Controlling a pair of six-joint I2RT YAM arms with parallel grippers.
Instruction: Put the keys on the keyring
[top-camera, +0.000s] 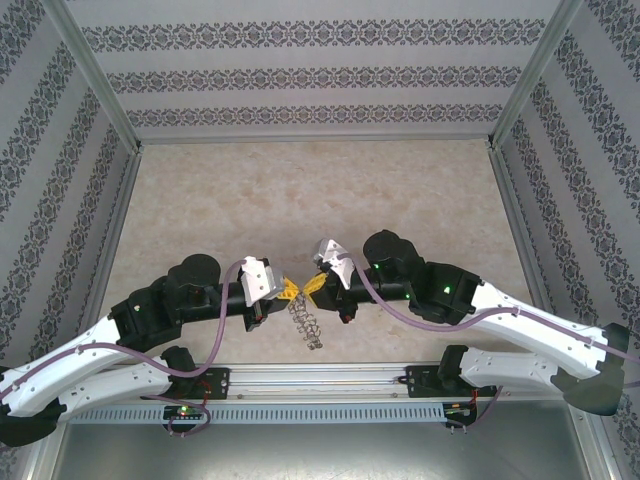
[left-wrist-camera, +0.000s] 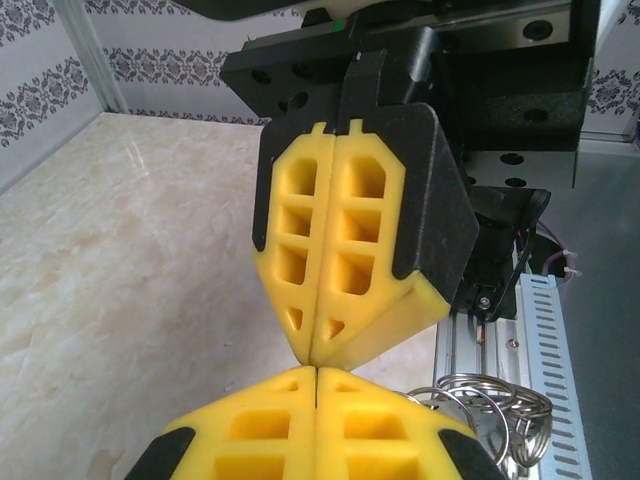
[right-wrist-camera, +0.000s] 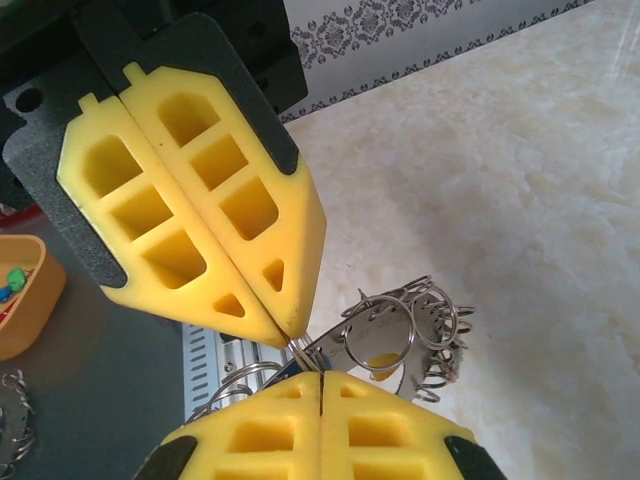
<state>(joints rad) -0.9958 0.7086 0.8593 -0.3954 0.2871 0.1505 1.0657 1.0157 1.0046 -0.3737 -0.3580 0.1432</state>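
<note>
The keyring (top-camera: 308, 325) dangles below the spot where both grippers meet tip to tip above the table's near edge. In the right wrist view its flat grey plate (right-wrist-camera: 376, 331) and wire loops hang just behind the fingertips. My left gripper (right-wrist-camera: 293, 340) is shut with a wire loop pinched at its tip. My right gripper (right-wrist-camera: 320, 376) is shut too, and the same loop runs into its seam. The left wrist view has the left gripper (left-wrist-camera: 316, 372) touching the right gripper (left-wrist-camera: 312, 360), with loops (left-wrist-camera: 490, 395) beside them. No key can be made out; a blue sliver behind my right finger is unclear.
An orange tray (right-wrist-camera: 25, 300) with small coloured pieces sits off to the side, with more wire loops (right-wrist-camera: 12, 420) near it. The metal rail (top-camera: 320, 375) and both arm bases run right below the grippers. Patterned walls close in the beige table (top-camera: 320, 200).
</note>
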